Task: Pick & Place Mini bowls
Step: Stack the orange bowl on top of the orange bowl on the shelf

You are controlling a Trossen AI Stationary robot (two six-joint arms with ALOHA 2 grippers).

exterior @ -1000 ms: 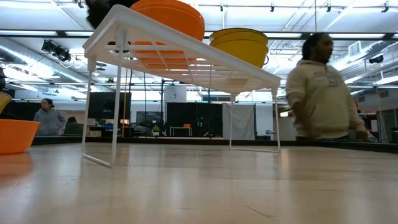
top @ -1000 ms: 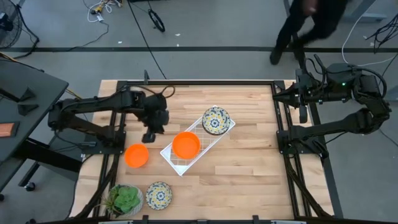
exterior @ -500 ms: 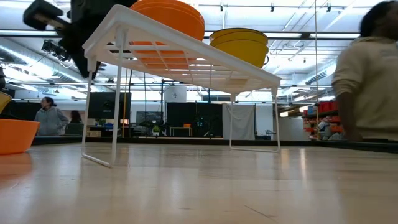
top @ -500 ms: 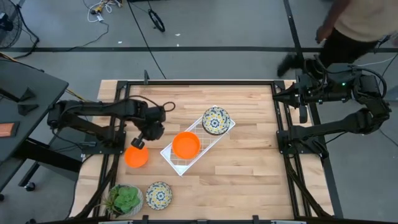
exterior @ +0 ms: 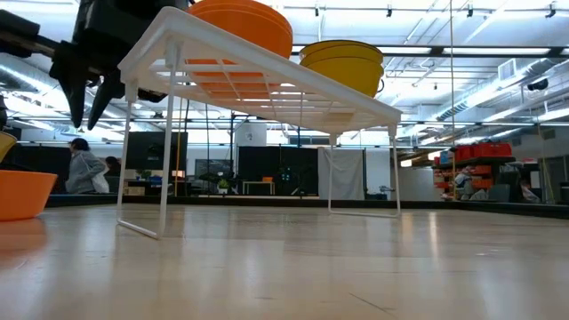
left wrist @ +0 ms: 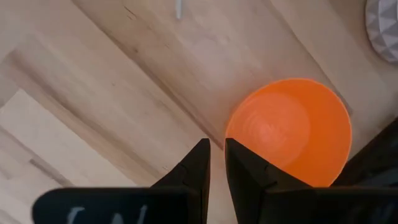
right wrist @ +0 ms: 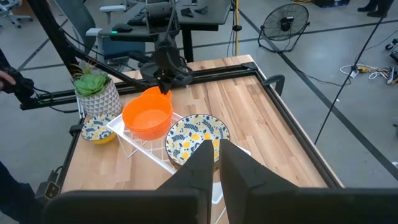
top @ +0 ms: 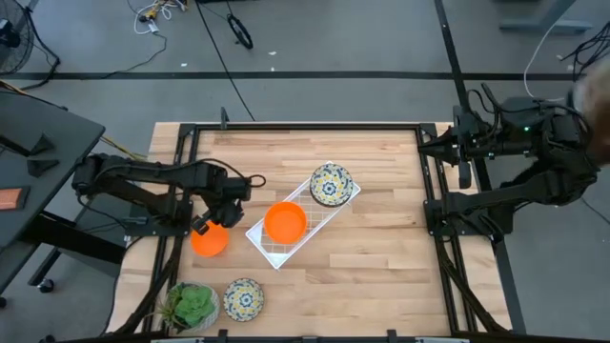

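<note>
An orange mini bowl (top: 209, 239) stands on the table near its left edge, also in the left wrist view (left wrist: 289, 130) and the low view (exterior: 18, 194). My left gripper (left wrist: 216, 152) points down above the bowl's rim, clear of it, slightly open with nothing between the fingers (exterior: 89, 102). A second orange mini bowl (top: 285, 221) and a floral mini bowl (top: 331, 184) rest on the white wire rack (top: 262, 238). Another floral mini bowl (top: 243, 298) sits on the table at the near left. My right gripper (right wrist: 214, 158) waits raised at the table's right edge, shut and empty.
A potted green plant (top: 193, 307) stands at the near left corner beside the floral bowl. The rack stands on thin legs (exterior: 164, 222) in the table's middle. Bare wood (top: 381, 257) lies to the rack's right and near side. People show in the room beyond the table.
My left gripper has gone from beside the rack toward the table's left and near edges and down, ending over the orange bowl on the table; its wrist has rolled. Its fingers stay slightly open. A person behind the table has walked out of view.
</note>
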